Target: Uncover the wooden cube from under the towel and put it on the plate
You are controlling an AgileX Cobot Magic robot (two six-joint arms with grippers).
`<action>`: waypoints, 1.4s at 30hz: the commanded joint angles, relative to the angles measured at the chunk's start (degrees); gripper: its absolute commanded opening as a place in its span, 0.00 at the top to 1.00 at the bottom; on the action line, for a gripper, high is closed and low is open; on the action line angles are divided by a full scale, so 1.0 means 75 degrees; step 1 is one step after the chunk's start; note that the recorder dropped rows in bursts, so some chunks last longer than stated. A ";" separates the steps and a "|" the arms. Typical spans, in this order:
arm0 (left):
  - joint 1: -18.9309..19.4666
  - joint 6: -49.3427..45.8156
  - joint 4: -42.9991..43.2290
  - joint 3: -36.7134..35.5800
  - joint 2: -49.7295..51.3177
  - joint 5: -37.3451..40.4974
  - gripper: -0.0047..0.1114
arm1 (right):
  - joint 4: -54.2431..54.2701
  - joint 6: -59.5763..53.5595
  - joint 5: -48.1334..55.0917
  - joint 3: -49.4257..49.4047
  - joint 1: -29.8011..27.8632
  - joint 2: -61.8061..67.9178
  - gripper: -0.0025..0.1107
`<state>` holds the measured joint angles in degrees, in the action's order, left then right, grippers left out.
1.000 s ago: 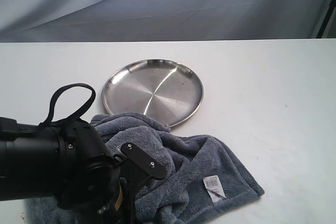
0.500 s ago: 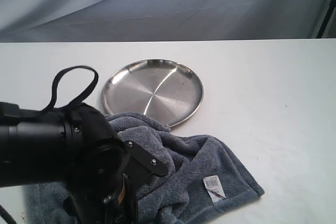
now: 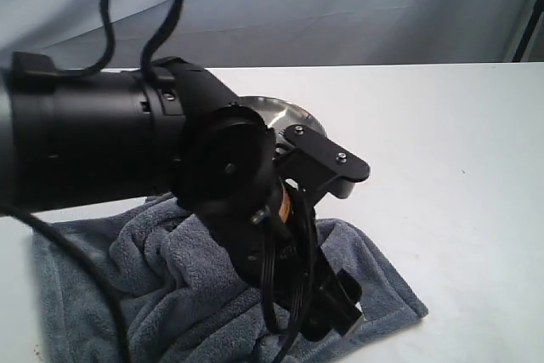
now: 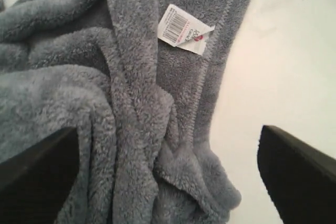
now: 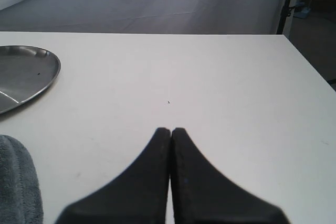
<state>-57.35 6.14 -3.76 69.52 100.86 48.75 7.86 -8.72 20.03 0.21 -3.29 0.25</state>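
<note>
The blue-grey towel lies bunched at the table's front, and no wooden cube shows in any view. My left gripper hangs over the towel's right-hand end, open wide. In the left wrist view its two black fingers stand far apart above the towel's folded hem, with the white barcode tag further on. Only a sliver of the steel plate peeks out behind the left arm. My right gripper is shut and empty, held well above bare table, with the plate off to one side.
The bulky black left arm and its looping cable fill the left and middle of the exterior view. White table stretches to the right. A grey cloth backdrop hangs behind. The table's far corner shows in the right wrist view.
The left arm has risen and swung to the right over the towel; it now hides most of the plate and the tag. The towel lies as before.
</note>
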 commanded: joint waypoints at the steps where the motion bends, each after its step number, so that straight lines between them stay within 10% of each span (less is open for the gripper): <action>1: -0.0042 -0.0500 -0.0024 0.0523 0.0797 -0.0043 0.21 | 0.0050 0.0021 -0.0004 -0.0028 -0.0016 -0.0033 0.98; 21: -0.0042 -0.1079 -0.0049 0.1087 0.2185 0.0352 0.27 | 0.0050 0.0021 -0.0004 -0.0028 -0.0016 -0.0033 0.98; 42: -0.0028 -0.1053 0.0020 0.1072 0.2232 -0.0153 0.73 | 0.0050 0.0021 -0.0004 -0.0028 -0.0016 -0.0033 0.98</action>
<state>-57.35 -1.74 -3.88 77.57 117.63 49.81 7.86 -8.72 20.03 0.21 -3.29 0.25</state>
